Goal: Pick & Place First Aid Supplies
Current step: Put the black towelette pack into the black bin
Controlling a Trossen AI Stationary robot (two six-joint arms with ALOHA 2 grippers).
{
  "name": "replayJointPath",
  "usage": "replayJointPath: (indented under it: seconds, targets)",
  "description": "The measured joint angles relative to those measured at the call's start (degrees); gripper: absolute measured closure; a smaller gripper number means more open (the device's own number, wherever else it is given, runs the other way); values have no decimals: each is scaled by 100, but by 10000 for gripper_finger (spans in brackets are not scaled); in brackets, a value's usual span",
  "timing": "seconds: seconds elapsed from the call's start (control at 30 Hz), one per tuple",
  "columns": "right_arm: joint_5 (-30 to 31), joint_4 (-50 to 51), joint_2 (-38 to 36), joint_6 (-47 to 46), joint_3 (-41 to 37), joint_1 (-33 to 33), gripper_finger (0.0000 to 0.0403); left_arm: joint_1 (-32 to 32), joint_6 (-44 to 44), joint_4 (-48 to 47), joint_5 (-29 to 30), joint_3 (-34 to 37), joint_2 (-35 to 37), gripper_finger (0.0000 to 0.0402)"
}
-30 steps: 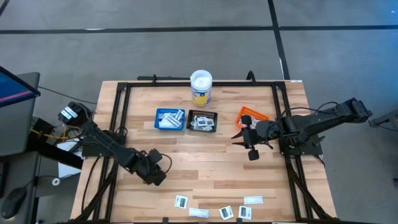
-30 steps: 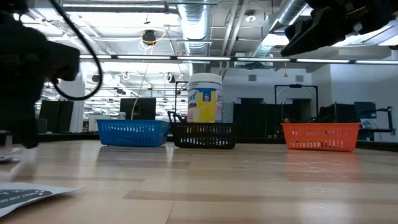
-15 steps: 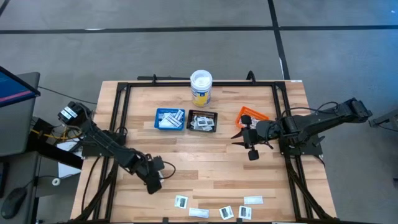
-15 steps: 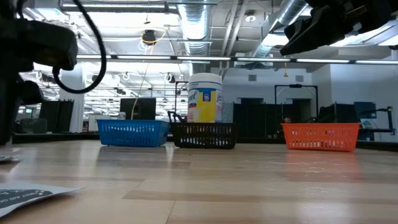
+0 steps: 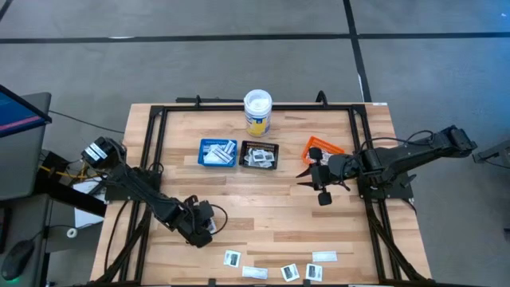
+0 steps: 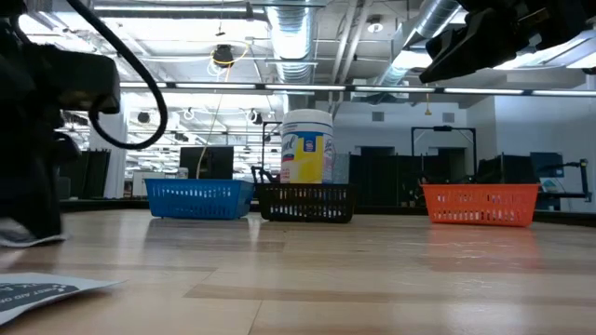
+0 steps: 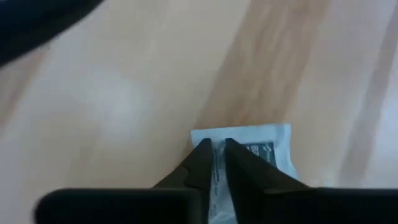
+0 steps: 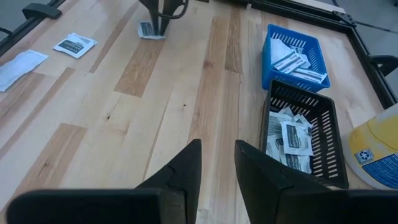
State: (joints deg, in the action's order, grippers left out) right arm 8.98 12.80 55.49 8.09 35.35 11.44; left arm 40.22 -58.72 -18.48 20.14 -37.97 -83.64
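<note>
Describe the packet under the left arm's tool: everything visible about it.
The packet is a small, flat, squarish white paper sachet with dark print on its face. It lies flat on the wooden table, near the front left, apart from the other loose packets along the front edge. The left tool stands down on it, its two dark fingers close together with a narrow strip of the packet's edge between them; the right wrist view shows the same from across the table. Whether it is lifted yet cannot be told.

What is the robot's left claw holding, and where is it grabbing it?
The left gripper pinches a small white squarish paper packet with dark print at its edge, down on the wooden table. The right gripper is open, holding nothing.
</note>
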Motion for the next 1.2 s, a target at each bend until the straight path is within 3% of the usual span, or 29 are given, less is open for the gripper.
replayJointPath:
  seconds: [0.1, 0.33, 0.6, 0.8, 0.9, 1.07, 1.2]
  targets:
    - [0, -1, 1, 0, 0, 0, 313, -33, 0, -55, 498, 38, 1, 392]
    - [2, -9, 1, 0, 0, 0, 313, -430, 2, -208, 1829, 87, -48, 397]
    - [4, -1304, 497, -217, 3, -271, 313, -1352, 566, 199, 2059, 76, -41, 398]
    - [2, -2687, 1849, -477, 4, -560, 313, -1603, 1454, 1117, 2138, 68, -35, 398]
    - [-9, -3273, 2558, -512, 54, -687, 313, -1601, 1925, 1734, 2556, 64, -28, 398]
    - [-9, -3200, 3382, -708, 609, -763, 313, -1617, 3200, 3067, 3605, 63, -24, 398]
    - [-9, -2329, 3660, -395, 1136, -776, 313, -1831, 4437, 4274, 4106, 57, -17, 398]
